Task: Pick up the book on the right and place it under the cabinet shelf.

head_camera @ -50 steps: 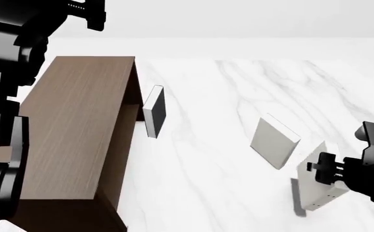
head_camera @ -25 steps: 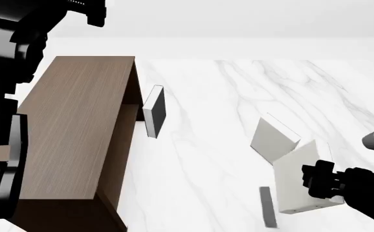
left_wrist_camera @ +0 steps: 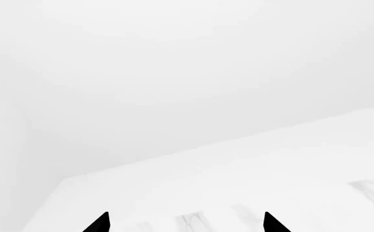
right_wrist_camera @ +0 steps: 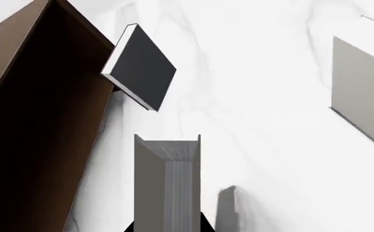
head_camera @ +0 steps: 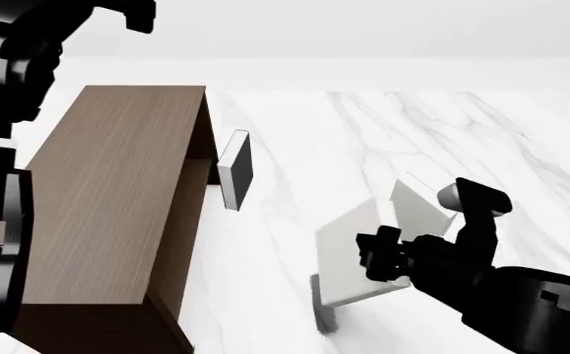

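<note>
My right gripper [head_camera: 375, 259] is shut on the off-white book [head_camera: 357, 251] and holds it above the marble table, right of the cabinet. In the right wrist view the book [right_wrist_camera: 167, 183] stands edge-on between the jaws, its page edge facing the camera. The dark brown cabinet shelf [head_camera: 117, 199] fills the left of the head view, its hollow side facing right; it also shows in the right wrist view [right_wrist_camera: 38, 121]. My left gripper [left_wrist_camera: 185, 223] is open and empty, only its two black fingertips showing over a bare white surface.
A black-faced book [head_camera: 235, 168] stands by the cabinet's opening, also in the right wrist view [right_wrist_camera: 142, 67]. A greyer pale book [head_camera: 417, 206] lies behind my right arm, also in the right wrist view [right_wrist_camera: 364, 96]. The white marble table [head_camera: 363, 133] stretches right and back.
My right gripper has lifted the off-white book and carried it left toward the cabinet, past the greyer book. The left arm has shifted slightly at the top left.
</note>
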Available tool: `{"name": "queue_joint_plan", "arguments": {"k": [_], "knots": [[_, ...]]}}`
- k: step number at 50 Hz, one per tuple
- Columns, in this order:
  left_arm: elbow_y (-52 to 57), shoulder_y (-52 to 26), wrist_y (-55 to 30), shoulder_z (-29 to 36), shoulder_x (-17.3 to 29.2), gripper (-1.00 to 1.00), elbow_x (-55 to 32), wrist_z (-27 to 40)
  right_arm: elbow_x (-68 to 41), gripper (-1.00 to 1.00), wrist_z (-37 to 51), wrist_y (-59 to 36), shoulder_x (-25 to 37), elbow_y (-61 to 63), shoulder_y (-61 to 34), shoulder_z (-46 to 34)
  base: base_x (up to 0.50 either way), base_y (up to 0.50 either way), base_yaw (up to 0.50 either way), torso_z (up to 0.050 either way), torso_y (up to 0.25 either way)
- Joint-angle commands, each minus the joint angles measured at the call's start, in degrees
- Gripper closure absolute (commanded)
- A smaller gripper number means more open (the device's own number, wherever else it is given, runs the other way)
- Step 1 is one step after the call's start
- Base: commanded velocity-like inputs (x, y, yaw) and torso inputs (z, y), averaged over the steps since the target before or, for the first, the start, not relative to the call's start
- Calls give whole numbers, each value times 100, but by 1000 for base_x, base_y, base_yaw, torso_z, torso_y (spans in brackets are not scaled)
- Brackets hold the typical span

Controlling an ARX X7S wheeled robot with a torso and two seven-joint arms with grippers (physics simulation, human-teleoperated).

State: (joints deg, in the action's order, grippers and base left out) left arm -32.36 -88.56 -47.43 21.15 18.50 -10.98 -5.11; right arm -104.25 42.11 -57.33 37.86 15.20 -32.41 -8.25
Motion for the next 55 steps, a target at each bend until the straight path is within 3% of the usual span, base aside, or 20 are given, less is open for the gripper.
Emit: {"name": "queue_joint_plan", "arguments": {"k": [1, 16, 55], "knots": [[67, 12, -41, -8, 56, -100, -13, 4, 665, 100, -493, 122, -958, -672, -702, -634, 0, 0, 0, 0, 0], [-35, 30, 75, 23, 49, -100, -3, -1, 1270, 100, -1042, 419, -1809, -1363, -893, -1097, 0, 0, 0, 0, 1], [-87, 40, 132, 66, 43, -100, -31, -14, 1625, 100, -1503, 888, -2751, -2280, -1179, -1525, 0, 0, 0, 0, 1]]}}
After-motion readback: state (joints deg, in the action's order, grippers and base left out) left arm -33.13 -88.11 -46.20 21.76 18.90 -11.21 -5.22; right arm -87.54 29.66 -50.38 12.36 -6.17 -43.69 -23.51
